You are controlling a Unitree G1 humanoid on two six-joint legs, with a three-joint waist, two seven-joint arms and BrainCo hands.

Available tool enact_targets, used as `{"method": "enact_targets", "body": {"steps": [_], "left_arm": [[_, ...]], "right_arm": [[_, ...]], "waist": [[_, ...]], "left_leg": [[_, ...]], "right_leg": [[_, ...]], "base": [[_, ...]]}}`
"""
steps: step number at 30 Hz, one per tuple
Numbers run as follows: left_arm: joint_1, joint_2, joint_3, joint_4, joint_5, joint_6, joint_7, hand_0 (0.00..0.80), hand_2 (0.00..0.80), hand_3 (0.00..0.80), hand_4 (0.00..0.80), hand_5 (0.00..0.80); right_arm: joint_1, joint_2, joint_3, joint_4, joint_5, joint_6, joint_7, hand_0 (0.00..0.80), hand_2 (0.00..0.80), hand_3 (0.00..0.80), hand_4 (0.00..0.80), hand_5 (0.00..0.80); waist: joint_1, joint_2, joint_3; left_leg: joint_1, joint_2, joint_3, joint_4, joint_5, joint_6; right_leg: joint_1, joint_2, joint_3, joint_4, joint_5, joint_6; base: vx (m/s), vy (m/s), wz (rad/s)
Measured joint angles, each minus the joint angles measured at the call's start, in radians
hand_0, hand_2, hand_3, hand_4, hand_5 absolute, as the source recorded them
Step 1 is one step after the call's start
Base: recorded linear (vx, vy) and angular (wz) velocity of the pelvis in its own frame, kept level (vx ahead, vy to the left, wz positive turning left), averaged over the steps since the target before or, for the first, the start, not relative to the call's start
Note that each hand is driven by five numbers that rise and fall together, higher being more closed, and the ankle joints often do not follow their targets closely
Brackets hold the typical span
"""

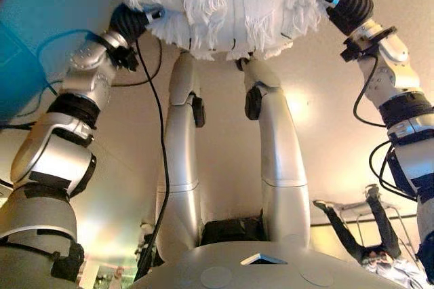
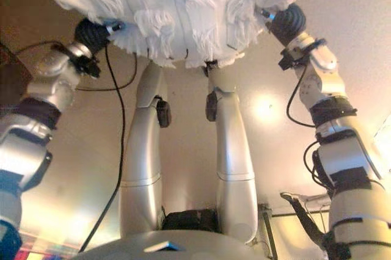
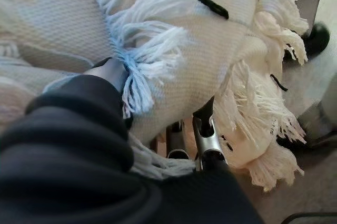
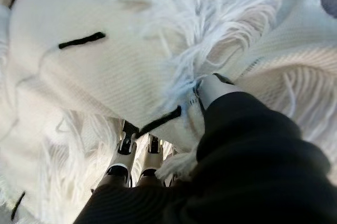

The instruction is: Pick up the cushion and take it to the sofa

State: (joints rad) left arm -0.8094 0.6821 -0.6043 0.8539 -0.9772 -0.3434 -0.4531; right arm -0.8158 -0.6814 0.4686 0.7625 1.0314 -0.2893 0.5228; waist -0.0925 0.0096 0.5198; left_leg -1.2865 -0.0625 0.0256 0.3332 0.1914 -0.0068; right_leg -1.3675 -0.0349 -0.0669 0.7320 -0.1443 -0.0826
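Between my two hands, up in front of my chest, hangs the cushion, a cream knitted one with tassels and short black stitches, lifted clear of the floor. My left hand sits under one side of it; my fingers run up into the fringe and the tips are buried there, so I cannot tell whether they curl round the fabric or just press flat. The same goes for my right hand on the other side: the fingers go in beneath the knit and vanish among the tassels.

The carry to the sofa is still to do, and no sofa shows from here. My worry is the hold itself. The cushion is soft and seems squeezed from both sides rather than firmly clasped, so if my arms drift apart while I walk it could sag and slide out downward. The loose fringe could also snag between my fingers and drag when I let go. And the cushion blocks much of what lies ahead, so I could misjudge my footing.
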Motion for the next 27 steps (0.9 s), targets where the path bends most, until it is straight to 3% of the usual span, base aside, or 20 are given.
{"method": "enact_targets", "body": {"steps": [4, 9, 14, 23, 27], "left_arm": [[0.21, -0.026, 0.054, -0.146, 0.006, -0.095, 0.025, 0.8, 0.8, 0.8, 0.8, 0.8], [0.41, -0.072, 0.159, -0.344, 0.039, -0.123, 0.098, 0.8, 0.8, 0.8, 0.8, 0.8], [0.555, -0.1, 0.239, -0.472, 0.062, -0.134, 0.11, 0.8, 0.8, 0.8, 0.8, 0.8], [0.691, -0.165, 0.412, -0.741, 0.061, -0.142, 0.106, 0.8, 0.8, 0.8, 0.8, 0.8], [0.815, -0.219, 0.437, -0.84, 0.059, -0.134, 0.102, 0.8, 0.8, 0.8, 0.8, 0.8]], "right_arm": [[0.223, 0.008, -0.041, -0.175, -0.023, -0.087, -0.017, 0.8, 0.8, 0.8, 0.8, 0.8], [0.445, 0.084, -0.157, -0.381, -0.108, -0.126, -0.064, 0.8, 0.8, 0.8, 0.8, 0.8], [0.583, 0.106, -0.202, -0.5, -0.175, -0.127, -0.064, 0.8, 0.8, 0.8, 0.8, 0.8], [0.736, 0.175, -0.334, -0.764, -0.238, -0.114, -0.059, 0.8, 0.8, 0.8, 0.8, 0.8], [0.831, 0.2, -0.367, -0.856, -0.277, -0.097, -0.058, 0.8, 0.8, 0.8, 0.8, 0.8]], "waist": [[0.007, 0.0, -0.001], [0.005, -0.002, 0.0], [0.01, -0.003, 0.001], [0.045, -0.002, -0.017], [0.058, 0.006, -0.15]], "left_leg": [[0.184, 0.006, -0.005, -0.046, -0.009, -0.021], [0.406, 0.023, -0.001, -0.104, -0.015, -0.026], [0.67, 0.033, 0.002, -0.157, -0.025, -0.013], [0.956, 0.042, 0.003, -0.241, -0.056, -0.003], [1.07, 0.039, 0.001, -0.303, -0.07, 0.011]], "right_leg": [[0.178, -0.002, -0.013, -0.048, 0.0, 0.001], [0.411, -0.007, -0.051, -0.132, 0.012, 0.002], [0.688, 0.007, -0.059, -0.211, 0.01, 0.004], [1.0, 0.014, -0.071, -0.34, 0.009, 0.02], [1.136, 0.02, -0.076, -0.435, 0.018, 0.036]], "base": [[-0.014, -0.11, -0.21], [0.01, -0.045, -0.19], [0.037, -0.012, -0.06], [0.162, 0.029, 0.0], [0.253, 0.057, 0.06]]}}
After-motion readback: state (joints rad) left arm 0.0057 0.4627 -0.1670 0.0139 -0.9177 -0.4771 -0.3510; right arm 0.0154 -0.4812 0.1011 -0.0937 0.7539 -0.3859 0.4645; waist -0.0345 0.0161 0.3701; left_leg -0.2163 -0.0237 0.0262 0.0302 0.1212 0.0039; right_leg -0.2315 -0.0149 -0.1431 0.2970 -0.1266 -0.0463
